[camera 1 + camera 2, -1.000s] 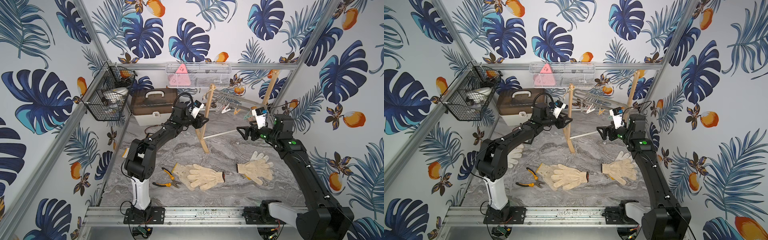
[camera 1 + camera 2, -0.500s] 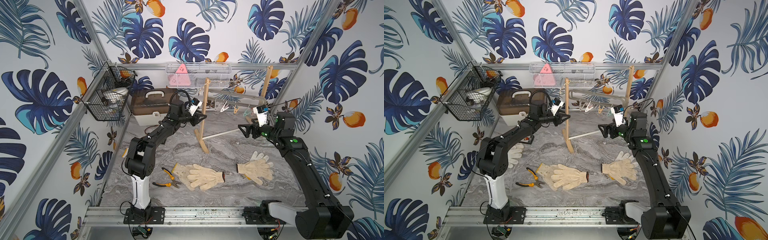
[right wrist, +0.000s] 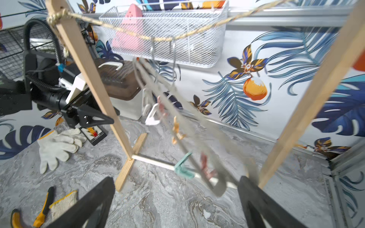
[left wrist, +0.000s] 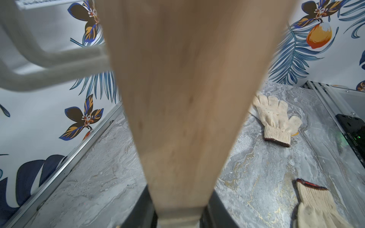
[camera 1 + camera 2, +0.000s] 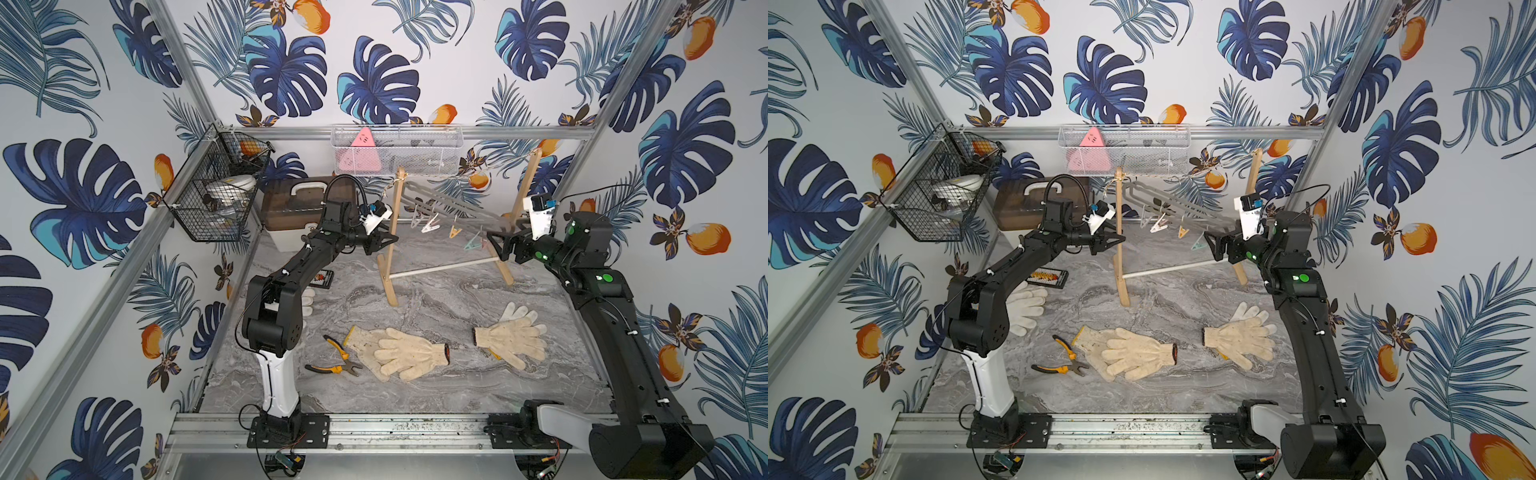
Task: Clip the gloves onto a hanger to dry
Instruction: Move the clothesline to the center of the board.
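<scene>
Leaf-and-fruit wallpaper point(image 5: 374, 83) surrounds a grey marbled tabletop point(image 5: 415, 399). A wooden rack point(image 5: 397, 208) stands upper centre, with a grey hanger point(image 3: 218, 183) slung from its rope. The gloves point(image 5: 411, 353) lie lower centre, with more gloves point(image 5: 511, 336) to their right. The left gripper point(image 5: 390, 240) is clamped on the rack's post. The right gripper point(image 5: 494, 246) gapes wide and holds nothing, beside the hanger's end.

A big, blurry wooden post point(image 4: 183, 98) fills the middle of what I see. My left jaws hug it, one black side pressed on each side. The pale hanger point(image 4: 49, 59) pokes out from behind the post. Two gloves lie flat on the grey worktop point(image 4: 98, 187). One glove point(image 4: 274, 120) is near the railed edge, and the other glove point(image 4: 320, 209) is closer to the camera.
</scene>
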`<state>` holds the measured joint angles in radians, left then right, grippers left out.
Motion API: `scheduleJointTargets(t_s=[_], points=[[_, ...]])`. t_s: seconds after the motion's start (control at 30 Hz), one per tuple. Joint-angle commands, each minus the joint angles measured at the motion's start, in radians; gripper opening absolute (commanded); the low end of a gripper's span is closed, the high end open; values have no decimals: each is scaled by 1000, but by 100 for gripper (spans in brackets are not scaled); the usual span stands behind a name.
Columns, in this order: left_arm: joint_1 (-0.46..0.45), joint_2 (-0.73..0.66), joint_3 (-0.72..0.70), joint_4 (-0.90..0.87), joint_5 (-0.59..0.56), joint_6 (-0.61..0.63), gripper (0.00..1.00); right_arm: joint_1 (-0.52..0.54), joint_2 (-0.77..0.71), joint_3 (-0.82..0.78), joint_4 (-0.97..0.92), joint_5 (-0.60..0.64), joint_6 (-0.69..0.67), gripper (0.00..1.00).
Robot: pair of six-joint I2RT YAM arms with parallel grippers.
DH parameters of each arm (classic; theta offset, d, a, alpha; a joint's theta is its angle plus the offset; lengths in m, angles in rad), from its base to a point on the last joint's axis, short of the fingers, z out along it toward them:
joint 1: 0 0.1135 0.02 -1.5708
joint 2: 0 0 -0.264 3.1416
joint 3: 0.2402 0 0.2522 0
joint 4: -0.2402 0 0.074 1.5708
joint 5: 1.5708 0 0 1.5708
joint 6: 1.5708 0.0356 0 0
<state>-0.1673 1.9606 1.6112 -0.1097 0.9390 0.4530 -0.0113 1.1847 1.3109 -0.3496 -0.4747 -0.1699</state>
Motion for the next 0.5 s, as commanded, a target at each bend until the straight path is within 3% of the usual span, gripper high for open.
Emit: scheduleJointTargets(t_s=[0.0,0.13,0.27,0.47], points=[[25,-5,-10,-130,51,98,21,-10,-16,32,46,105,38,100],[42,6,12,-212,63,160,21,-39,-24,52,57,280,65,100],[69,2,4,-230,95,184,20,-101,17,55,85,321,87,100],[74,3,-5,-211,96,173,20,-178,177,88,144,134,97,100]])
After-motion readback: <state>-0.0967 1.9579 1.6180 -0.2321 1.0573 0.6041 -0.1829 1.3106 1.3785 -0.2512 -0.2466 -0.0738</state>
